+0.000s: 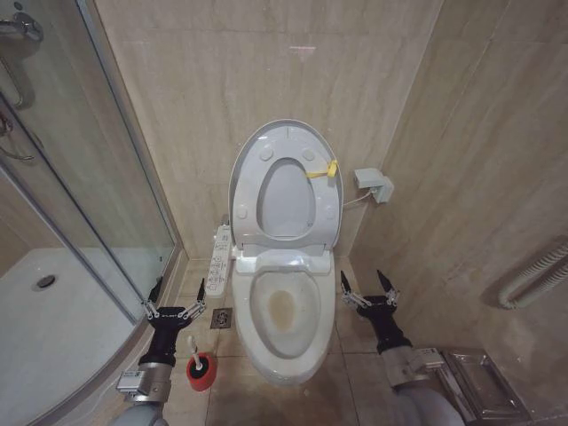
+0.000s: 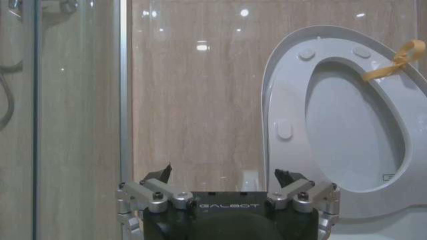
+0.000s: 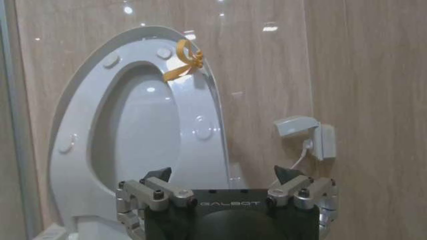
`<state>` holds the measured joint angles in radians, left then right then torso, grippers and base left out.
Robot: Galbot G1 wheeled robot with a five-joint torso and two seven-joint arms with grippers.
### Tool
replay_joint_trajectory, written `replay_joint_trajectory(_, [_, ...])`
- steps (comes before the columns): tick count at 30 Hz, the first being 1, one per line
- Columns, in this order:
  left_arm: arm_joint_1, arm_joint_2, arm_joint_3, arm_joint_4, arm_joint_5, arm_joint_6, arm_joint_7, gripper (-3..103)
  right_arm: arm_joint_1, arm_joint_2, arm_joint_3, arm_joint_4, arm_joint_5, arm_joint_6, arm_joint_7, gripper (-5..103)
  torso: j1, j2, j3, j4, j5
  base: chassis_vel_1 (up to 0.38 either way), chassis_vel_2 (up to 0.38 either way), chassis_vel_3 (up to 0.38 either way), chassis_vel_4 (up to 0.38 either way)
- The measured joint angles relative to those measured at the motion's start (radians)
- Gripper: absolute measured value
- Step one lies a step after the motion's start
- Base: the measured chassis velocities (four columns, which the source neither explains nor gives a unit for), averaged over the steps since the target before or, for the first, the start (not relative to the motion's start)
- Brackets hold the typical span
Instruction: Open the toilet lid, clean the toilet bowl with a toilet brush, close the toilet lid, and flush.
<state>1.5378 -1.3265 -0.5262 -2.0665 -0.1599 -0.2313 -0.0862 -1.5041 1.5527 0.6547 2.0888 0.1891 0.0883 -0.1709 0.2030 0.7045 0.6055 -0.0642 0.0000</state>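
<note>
The toilet lid (image 1: 286,186) stands upright against the back wall, its underside with round bumpers and a yellow tag (image 1: 322,170) facing me. Below it the toilet bowl (image 1: 283,312) lies open, a brownish stain in its basin. The toilet brush (image 1: 192,347) stands in its red holder cup (image 1: 201,371) on the floor left of the bowl. My left gripper (image 1: 176,297) hovers open left of the bowl, above the brush. On the other side of the bowl my right gripper (image 1: 369,288) is open too. The wrist views show the left gripper (image 2: 227,175) and right gripper (image 3: 223,175) empty, facing the lid (image 2: 347,125) (image 3: 133,130).
A long white control panel (image 1: 219,259) hangs at the bowl's left side, with a floor drain (image 1: 221,318) below it. The glass shower door (image 1: 89,177) and white shower tray (image 1: 53,311) close off the left. A wall outlet (image 1: 374,185), a pipe (image 1: 532,284) and a metal box (image 1: 479,382) sit on the right.
</note>
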Motion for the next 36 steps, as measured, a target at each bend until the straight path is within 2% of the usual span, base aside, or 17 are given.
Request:
replay_joint_trajectory(7, [0.000, 0.000, 0.000, 0.000, 0.000, 0.000, 0.000, 100, 0.072, -0.026, 0.035, -0.066, 0.014, 0.035, 0.007, 100, 0.000, 0.000, 0.000, 0.0002, 0.0000, 0.000, 0.000, 0.000, 0.000])
replay_joint_trajectory(21, [0.000, 0.000, 0.000, 0.000, 0.000, 0.000, 0.000, 100, 0.093, -0.044, 0.050, -0.109, 0.033, 0.047, 0.026, 100, 0.000, 0.000, 0.000, 0.0001, 0.0000, -0.075, 0.067, 0.081, -0.076])
replay_joint_trajectory(31, [0.000, 0.000, 0.000, 0.000, 0.000, 0.000, 0.000, 100, 0.156, -0.059, 0.044, -0.148, 0.033, 0.072, 0.087, 100, 0.000, 0.000, 0.000, 0.0000, 0.0001, -0.042, 0.049, 0.040, -0.038])
replay_joint_trajectory(36, [0.000, 0.000, 0.000, 0.000, 0.000, 0.000, 0.000, 100, 0.259, -0.109, 0.032, -0.215, 0.029, 0.052, 0.128, 100, -0.001, 0.000, 0.000, 0.0002, 0.0002, 0.042, -0.041, -0.039, 0.041])
